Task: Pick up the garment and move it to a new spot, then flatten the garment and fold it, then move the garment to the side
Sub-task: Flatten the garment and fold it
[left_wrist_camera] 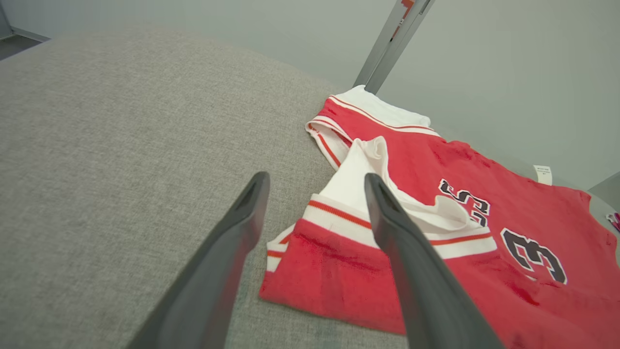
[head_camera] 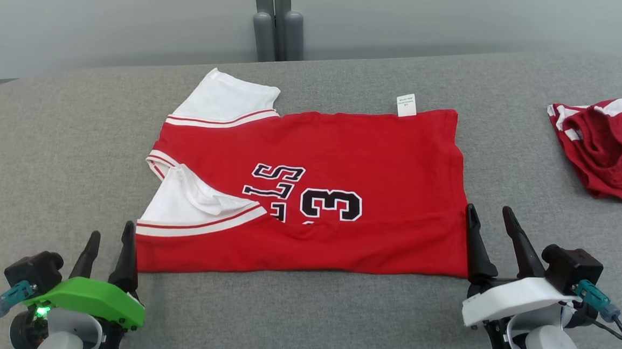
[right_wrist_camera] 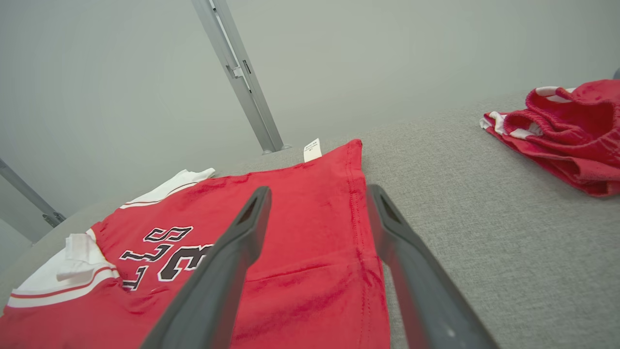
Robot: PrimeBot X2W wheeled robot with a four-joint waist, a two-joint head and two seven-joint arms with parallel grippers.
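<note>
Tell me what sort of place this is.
Likely a robot laundry-folding test bench: a grey fabric table, a red-and-white numbered jersey laid out, a crumpled red-and-white garment aside, bare pale wall behind.

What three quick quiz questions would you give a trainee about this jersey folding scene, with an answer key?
1. True or false: the left gripper is shut on the red jersey.
2. Which digit shows in full on the jersey? A: 3. B: 7. C: 9.
3. Fill in: the second red garment lies toward the robot's ____ side of the grey surface.
Key: 1 false, its jaws stand open at the jersey's near corner; 2 A; 3 right.
</note>
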